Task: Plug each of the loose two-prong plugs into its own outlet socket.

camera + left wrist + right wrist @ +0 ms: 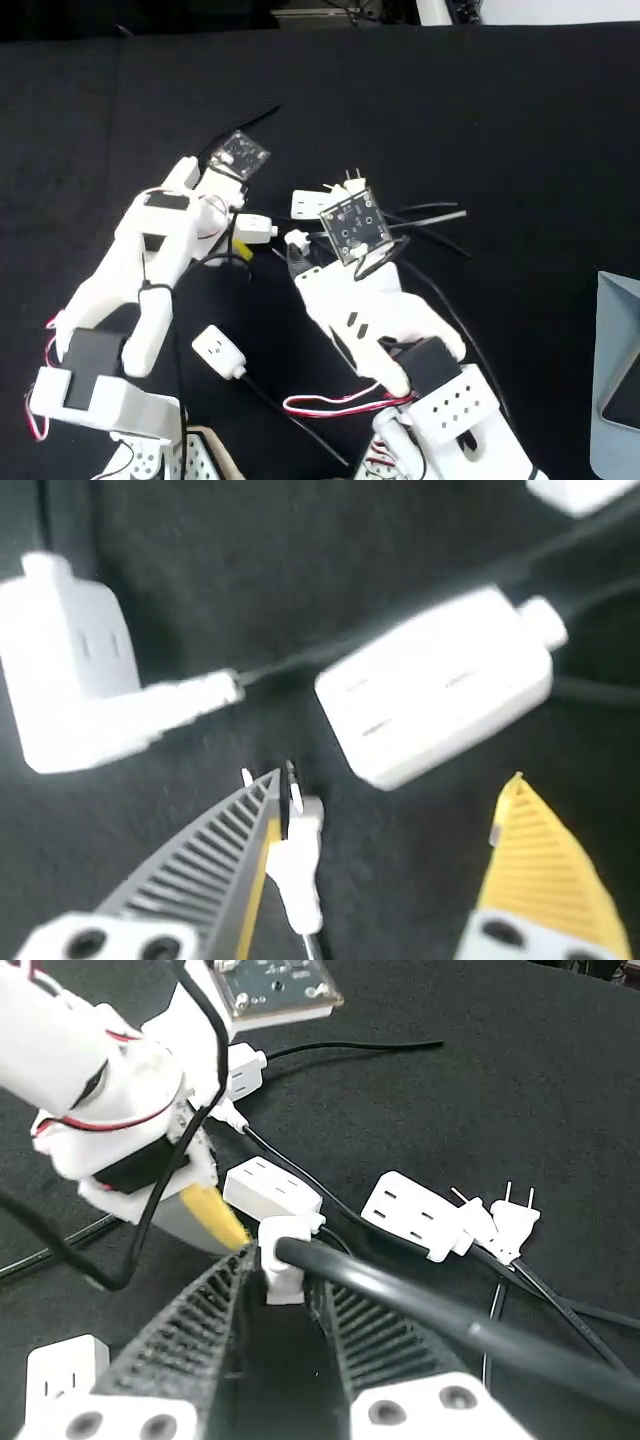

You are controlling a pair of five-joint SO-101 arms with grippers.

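The white left arm (150, 250) leans in from the left side of the black-clothed table (520, 120). The left end effector (392, 777) stands spread, its grey ribbed finger (215, 850) and yellow finger (535, 860) well apart and gripping nothing. A small white two-prong plug (298, 865) lies on the cloth against the ribbed finger's inner edge, prongs pointing away from the wrist. Just beyond the fingers lie a white outlet block (70, 670) with a plug pushed into its side and a white oblong outlet block (440, 695), both with dark slots facing up.

Near the front edge, between the two arms, a white square outlet (218, 350) lies by itself.

At the middle, the right end effector (283, 1270) has its black ribbed fingers pressed onto a short white plug body (285, 1250), whose prongs I cannot make out. It is held just beside the oblong outlet block, near the yellow finger.

Further right lies a white multi-slot outlet (310, 205), with a pair of loose white plugs (515, 1225) side by side at its end. Black cords (430, 213) fan out to the right from there.

Beyond them the cloth runs bare toward the far edge and the right. At the right edge stands a grey open bin (608, 340) holding a dark flat thing (622, 392) that I cannot identify.
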